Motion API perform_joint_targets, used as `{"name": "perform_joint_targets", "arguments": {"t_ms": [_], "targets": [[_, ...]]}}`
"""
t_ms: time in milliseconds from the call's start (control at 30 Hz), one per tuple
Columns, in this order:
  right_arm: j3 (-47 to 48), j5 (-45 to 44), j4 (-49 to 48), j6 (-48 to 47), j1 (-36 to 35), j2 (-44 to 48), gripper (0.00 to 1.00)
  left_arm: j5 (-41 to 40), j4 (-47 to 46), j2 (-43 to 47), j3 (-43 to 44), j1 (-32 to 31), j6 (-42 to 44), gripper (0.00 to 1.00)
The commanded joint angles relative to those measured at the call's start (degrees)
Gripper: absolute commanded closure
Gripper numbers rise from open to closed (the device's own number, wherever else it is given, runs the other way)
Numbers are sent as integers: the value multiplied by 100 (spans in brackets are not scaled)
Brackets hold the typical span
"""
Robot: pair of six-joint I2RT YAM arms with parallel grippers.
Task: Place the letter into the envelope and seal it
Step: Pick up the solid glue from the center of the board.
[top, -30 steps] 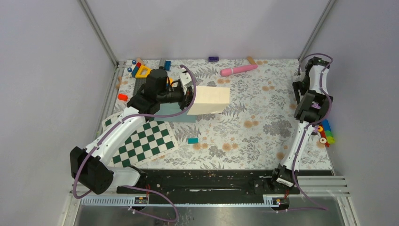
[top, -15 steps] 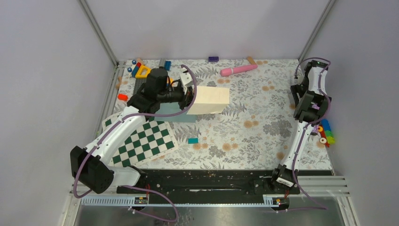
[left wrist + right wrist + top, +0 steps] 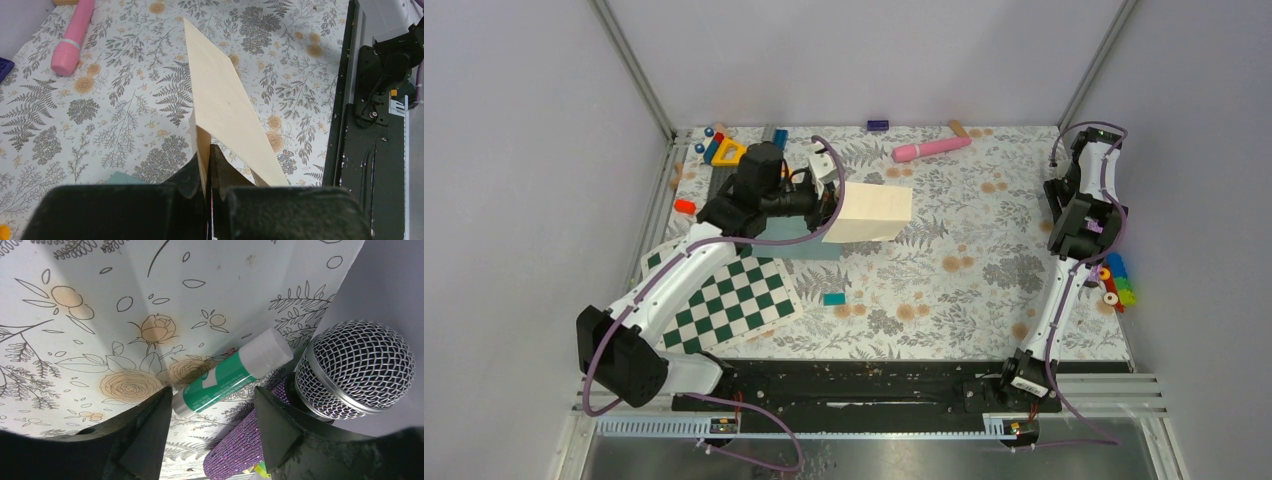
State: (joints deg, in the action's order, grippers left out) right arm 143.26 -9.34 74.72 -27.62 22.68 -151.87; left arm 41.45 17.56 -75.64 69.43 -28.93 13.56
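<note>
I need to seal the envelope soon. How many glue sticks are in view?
1. A green glue stick with a white cap lies on the floral tablecloth beside the microphone, just ahead of the open right end effector. More may be hidden from view.

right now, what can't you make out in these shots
1. Envelope: top view, mostly under the left arm and the letter; flap unseen.
2. Glue stick: right wrist view, label too small to read.
3. Microphone: right wrist view, handle partly behind the right gripper.
4. Toys: top view, too small to identify.
</note>
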Motion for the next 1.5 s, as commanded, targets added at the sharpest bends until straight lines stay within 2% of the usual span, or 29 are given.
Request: {"name": "perform_joint_targets", "arguments": {"t_ms": [0,167,500,600,767,867,1133,1467], "targets": [[236,68,148,-35,35,-62,35,-32,-68,-30,340,36,85,100],[229,86,153,-85,35,-61,44,-15,-26,-56,395,28,90,100],[220,80,161,-123,35,-60,45,-14,31,-57,439,29,107,100],[269,108,224,-104,35,-66,44,-23,60,-52,455,33,124,100],[176,576,307,75,44,97,30,-31,102,-39,473,28,156,100],[279,672,304,317,44,139,26,-23,122,-51,506,28,156,100],[367,559,-115,1246,44,210,26,6,211,-99,575,30,228,100],[279,-234,-712,2004,7,212,26,12,465,-258,782,36,352,100]]}}
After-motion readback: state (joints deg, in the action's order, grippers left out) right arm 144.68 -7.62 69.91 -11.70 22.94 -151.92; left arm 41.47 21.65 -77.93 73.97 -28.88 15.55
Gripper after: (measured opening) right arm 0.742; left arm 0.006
